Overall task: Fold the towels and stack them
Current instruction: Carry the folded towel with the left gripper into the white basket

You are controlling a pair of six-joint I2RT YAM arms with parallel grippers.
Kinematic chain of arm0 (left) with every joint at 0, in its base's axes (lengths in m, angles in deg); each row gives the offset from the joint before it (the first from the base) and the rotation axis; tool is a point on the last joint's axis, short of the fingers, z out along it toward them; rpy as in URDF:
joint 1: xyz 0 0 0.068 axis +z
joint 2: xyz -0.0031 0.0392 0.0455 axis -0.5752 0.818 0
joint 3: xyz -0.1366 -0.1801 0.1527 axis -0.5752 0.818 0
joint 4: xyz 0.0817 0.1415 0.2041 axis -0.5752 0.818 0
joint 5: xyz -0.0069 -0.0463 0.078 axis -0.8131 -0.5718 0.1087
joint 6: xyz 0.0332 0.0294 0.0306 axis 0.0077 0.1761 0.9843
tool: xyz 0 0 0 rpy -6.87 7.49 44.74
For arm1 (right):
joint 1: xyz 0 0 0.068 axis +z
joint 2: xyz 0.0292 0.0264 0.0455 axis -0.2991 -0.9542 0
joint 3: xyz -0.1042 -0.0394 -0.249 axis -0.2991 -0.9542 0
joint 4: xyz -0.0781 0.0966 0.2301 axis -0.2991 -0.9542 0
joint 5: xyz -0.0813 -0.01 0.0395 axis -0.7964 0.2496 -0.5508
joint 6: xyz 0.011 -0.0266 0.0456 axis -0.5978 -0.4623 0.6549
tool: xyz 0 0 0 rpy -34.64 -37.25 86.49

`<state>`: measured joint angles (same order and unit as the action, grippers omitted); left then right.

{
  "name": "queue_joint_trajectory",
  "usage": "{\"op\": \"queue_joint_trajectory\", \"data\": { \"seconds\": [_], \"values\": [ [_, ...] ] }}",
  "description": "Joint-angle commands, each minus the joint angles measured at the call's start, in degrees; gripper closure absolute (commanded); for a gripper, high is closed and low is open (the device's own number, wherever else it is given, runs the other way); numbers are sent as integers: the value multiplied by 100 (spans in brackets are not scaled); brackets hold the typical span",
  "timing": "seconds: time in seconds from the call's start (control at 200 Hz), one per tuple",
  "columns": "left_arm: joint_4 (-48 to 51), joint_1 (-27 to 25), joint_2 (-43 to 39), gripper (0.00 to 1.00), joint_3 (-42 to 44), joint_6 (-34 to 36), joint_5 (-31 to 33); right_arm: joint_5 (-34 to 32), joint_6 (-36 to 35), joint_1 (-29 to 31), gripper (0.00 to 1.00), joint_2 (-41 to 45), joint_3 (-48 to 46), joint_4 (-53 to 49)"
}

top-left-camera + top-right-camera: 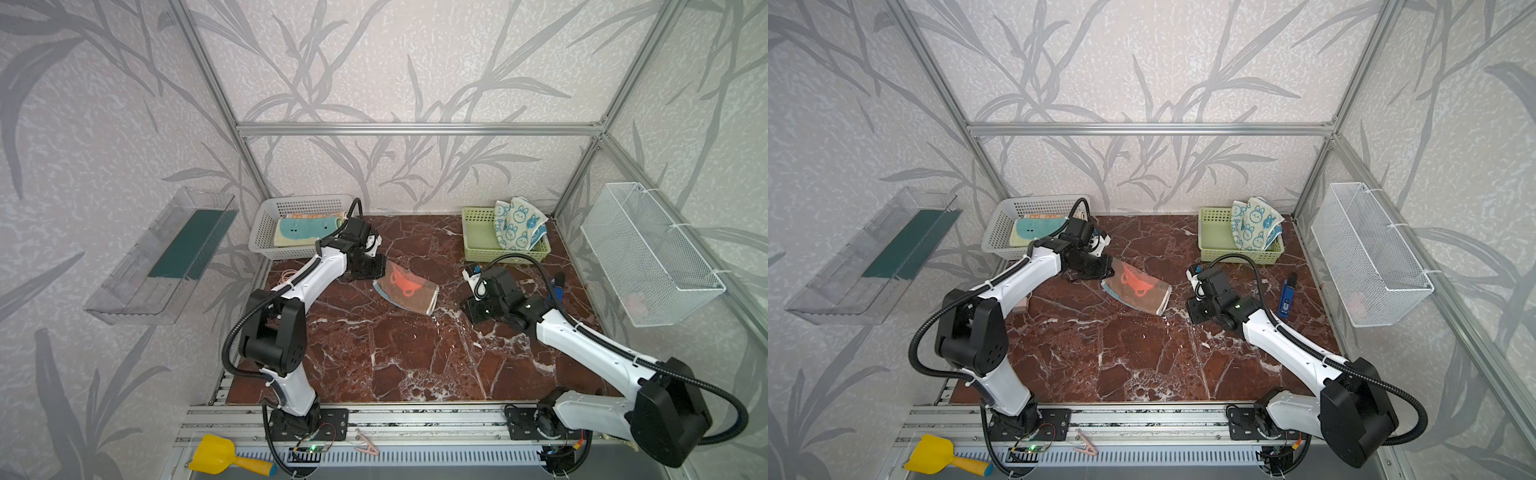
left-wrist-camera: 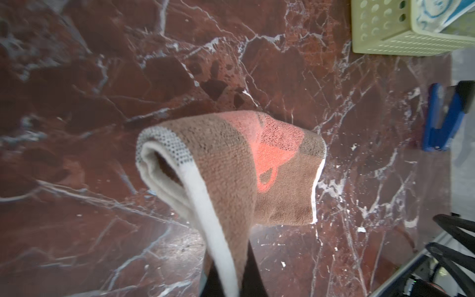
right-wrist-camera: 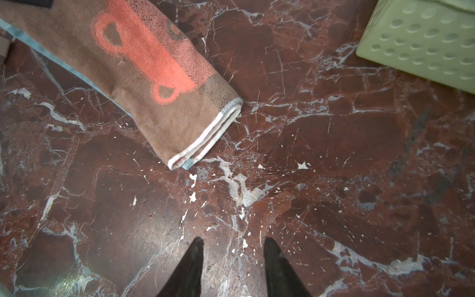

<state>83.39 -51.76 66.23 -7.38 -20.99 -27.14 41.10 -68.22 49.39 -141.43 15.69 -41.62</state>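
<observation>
The left gripper [image 2: 226, 280] is clenched on one end of the folded brown towel [image 1: 407, 289], whose other end rests on the table [image 1: 415, 353] ahead of it. Just past that hem the right gripper [image 3: 232, 246] hovers released, empty. The step looks like stacking: next, lift the towel clear and carry it onto the teal towel [image 1: 303, 230] in the white basket [image 1: 266, 216] behind the left gripper

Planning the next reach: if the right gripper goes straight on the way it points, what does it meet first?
Probably bare marble tabletop, just beside the brown towel's hemmed end; depth is unclear.
</observation>
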Motion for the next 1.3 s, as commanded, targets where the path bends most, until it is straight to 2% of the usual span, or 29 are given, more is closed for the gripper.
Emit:
{"op": "queue_joint_trajectory", "data": {
  "seconds": [0.0, 0.095, 0.235, 0.435, 0.515, 0.67, 0.785, 1.035, 1.295],
  "values": [
    [913, 127, 329, 100, -866, 1158, 1444, -162, 62, -26, 60, -13, -43, 353],
    [1102, 260, 774, 100, -1687, 1639, 1978, -182, 46, -43, 60, -138, 16, 458],
    [1614, 607, 1570, 100, -3213, 2039, 2421, -200, -33, -96, 60, -443, 212, 509],
    [2316, 1462, 2896, 100, -5791, 2257, 2394, 57, -164, -234, 60, -1109, 985, 318],
    [2282, 1732, 3266, 100, -6401, 2284, 2308, 6, -295, -262, 60, -1385, 1319, 251],
    [1577, 2125, 3566, 100, -6466, 2391, 2156, 66, -345, -330, 60, -1951, 1851, 264],
    [1423, 2320, 3778, 100, -6627, 2423, 2113, 195, -363, -353, 60, -2408, 2302, 127],
    [1167, 2617, 3981, 100, -6615, 2595, 2535, 408, -291, -355, 60, -3119, 2825, 55],
    [1325, 3020, 4035, 100, -6473, 1933, 2481, 488, -242, -357, 60, -3340, 2961, 28]
  ]
}}
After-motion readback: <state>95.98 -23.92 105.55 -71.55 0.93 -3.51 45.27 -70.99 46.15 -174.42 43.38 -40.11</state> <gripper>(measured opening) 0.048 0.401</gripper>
